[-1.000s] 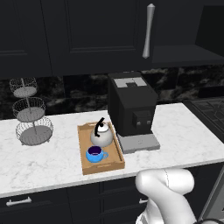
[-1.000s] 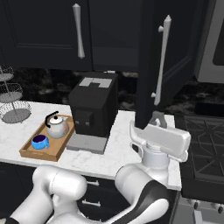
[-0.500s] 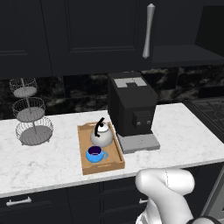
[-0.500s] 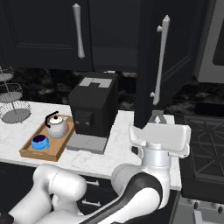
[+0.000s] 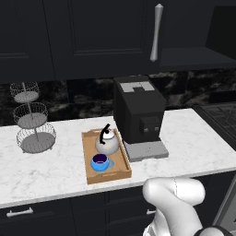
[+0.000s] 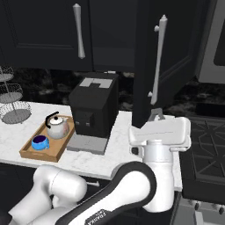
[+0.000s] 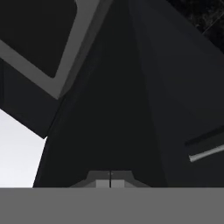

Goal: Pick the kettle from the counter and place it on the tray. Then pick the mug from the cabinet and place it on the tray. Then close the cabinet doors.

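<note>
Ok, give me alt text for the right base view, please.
A black cabinet door stands ajar over the white counter, the robot's wrist just below its handle. Left of the coffee machine, a wooden tray holds the kettle and blue mug.

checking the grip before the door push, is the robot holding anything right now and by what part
Nothing is held. The gripper has its jaws shut together with nothing between them, close against a black cabinet door. The kettle and mug sit on the tray.

One kettle (image 5: 107, 142), one mug (image 5: 100, 162), one tray (image 5: 122, 166), one coffee machine (image 5: 137, 111), one three-tier wire basket stand (image 5: 32, 118)
</note>
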### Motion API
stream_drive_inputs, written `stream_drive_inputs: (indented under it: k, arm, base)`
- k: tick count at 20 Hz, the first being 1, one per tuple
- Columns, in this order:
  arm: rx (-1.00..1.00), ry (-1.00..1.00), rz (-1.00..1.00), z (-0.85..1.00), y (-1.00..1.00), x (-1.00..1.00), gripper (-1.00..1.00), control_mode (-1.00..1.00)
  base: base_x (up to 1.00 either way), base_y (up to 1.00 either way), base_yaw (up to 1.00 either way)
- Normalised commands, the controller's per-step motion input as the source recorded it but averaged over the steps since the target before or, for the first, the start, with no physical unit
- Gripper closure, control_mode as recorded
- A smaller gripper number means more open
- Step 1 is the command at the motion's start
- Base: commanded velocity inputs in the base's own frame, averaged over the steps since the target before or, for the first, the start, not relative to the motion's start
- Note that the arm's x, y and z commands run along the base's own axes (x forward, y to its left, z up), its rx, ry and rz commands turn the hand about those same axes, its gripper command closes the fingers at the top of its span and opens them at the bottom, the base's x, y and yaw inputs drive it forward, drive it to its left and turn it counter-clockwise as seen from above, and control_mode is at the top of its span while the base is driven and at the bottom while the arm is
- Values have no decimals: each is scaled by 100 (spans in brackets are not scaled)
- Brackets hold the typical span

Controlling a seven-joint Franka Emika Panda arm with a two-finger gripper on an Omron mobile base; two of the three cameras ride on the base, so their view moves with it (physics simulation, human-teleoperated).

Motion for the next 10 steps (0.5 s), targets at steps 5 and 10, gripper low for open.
stream_drive_inputs:
  k: [5, 10]
  arm:
    - [0, 1, 5, 72, 43, 30, 100, -100]
    - [-11, 10, 11, 51, 60, 23, 100, -100]
  base:
    - [0, 0, 0]
    - [0, 0, 0]
